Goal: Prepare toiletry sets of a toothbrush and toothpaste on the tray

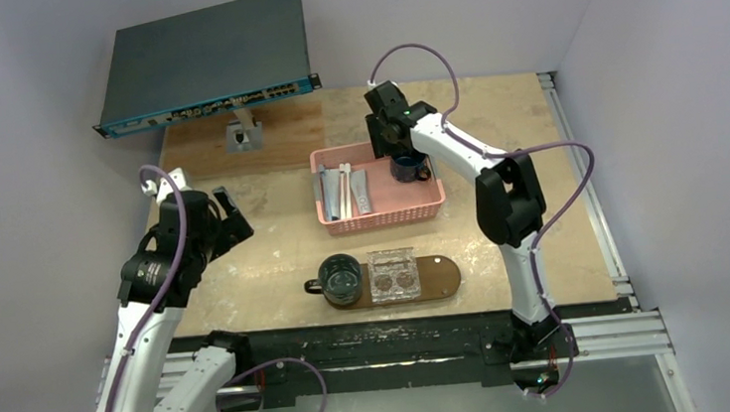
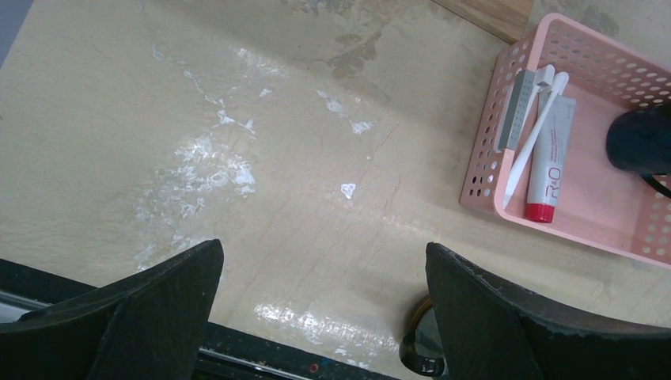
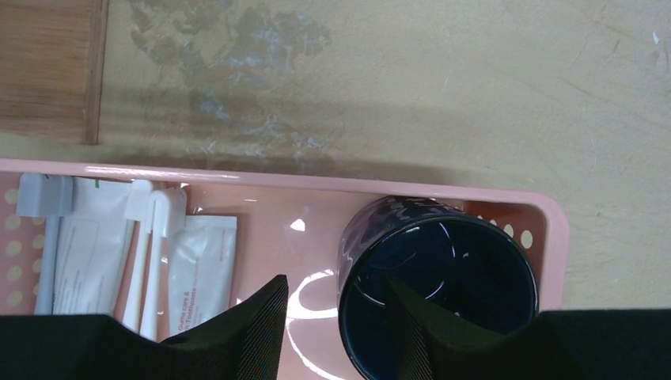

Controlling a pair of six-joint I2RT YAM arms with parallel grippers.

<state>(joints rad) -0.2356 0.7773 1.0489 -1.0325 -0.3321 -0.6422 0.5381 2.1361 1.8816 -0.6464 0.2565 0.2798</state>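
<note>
Right wrist view: our right gripper [image 3: 336,305] straddles the mug [image 3: 443,269] wall, jaws unclenched. Closing off-centre could tip it onto the toothbrushes [image 3: 154,229]. Meanwhile our left gripper [image 2: 323,261] gapes, empty.

Carrier: the surface [image 1: 275,244], a pale tan board with whitish scuffs, and a darker wood panel [image 1: 197,151] at its far left.
Middle: pink lattice basket [image 1: 382,219], standing flat.
Near edge: dark brown tray [image 1: 444,277] – lengthwise, near the basket, not touching.

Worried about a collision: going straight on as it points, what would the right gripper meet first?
Most likely the dark blue mug in the pink basket; its rim lines up between the right gripper's parted fingers. Depth is unclear.
</note>
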